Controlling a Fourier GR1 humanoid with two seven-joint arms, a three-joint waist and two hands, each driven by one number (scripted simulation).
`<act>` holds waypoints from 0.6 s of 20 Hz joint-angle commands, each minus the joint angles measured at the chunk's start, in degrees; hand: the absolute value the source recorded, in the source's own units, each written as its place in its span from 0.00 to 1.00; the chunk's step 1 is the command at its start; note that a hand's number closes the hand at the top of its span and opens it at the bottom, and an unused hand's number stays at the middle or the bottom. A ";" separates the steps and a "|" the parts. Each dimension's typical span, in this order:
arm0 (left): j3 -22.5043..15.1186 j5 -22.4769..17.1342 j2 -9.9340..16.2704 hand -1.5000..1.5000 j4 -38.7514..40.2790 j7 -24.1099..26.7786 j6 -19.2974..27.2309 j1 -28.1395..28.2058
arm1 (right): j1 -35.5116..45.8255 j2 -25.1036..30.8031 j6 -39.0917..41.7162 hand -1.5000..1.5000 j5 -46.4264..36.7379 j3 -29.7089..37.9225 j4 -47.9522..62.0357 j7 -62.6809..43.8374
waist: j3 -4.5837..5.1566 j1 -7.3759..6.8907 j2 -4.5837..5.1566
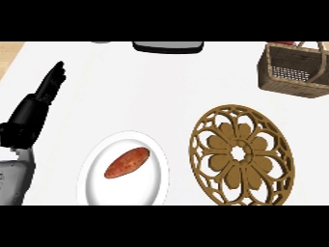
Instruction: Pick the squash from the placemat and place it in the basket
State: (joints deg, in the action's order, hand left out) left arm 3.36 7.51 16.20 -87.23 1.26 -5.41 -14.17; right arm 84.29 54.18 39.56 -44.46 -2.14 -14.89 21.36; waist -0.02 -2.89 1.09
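Nearest the lens, a white oval plate [95,185] carries a reddish-brown, elongated vegetable [127,162], lying just right of and below the robot's left hand [50,86]. That black hand shows at the view's left, fingers straight and together, pointing up the white counter [145,87]; it holds nothing and looks to be resting, not working. The right hand shows nowhere in the head view.

Farther right of the hand, beside the plate, lies a round brown openwork placemat [242,154] with a flower pattern cut through it. No squash sits on it; its surface is bare. A woven wicker basket [296,68] with an arched handle stands at the far right, well apart from the hand and beyond the placemat. Whether the squash already lies inside cannot be told: something red peeks over its far rim, too small to name. A dark grey, flat object [167,46] sits at the counter's far edge, cut off by the frame.

Judging by the bare mat, the pick appears already made.
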 commanded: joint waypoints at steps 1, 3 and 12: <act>0.54 0.14 0.05 0.50 -0.79 0.00 0.34 0.51 | 0.27 0.00 2.48 0.00 1.13 1.76 2.56 3.00 | -0.02 0.22 -0.18; 0.03 0.20 -0.27 0.50 -0.64 -0.16 0.11 -0.45 | 0.65 -1.07 -0.20 0.00 3.09 4.22 4.30 1.69 | -0.05 -0.20 0.10; -0.69 0.12 -0.82 0.50 -0.92 -0.89 -0.37 -0.42 | 5.62 5.52 -8.68 0.00 18.68 21.58 13.67 -14.14 | -0.09 -0.61 0.37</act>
State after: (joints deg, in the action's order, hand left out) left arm 2.79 8.10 15.51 -87.97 0.83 -5.22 -14.79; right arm 88.90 56.73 34.88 -30.75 13.94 -4.12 12.14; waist -0.08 -3.34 1.34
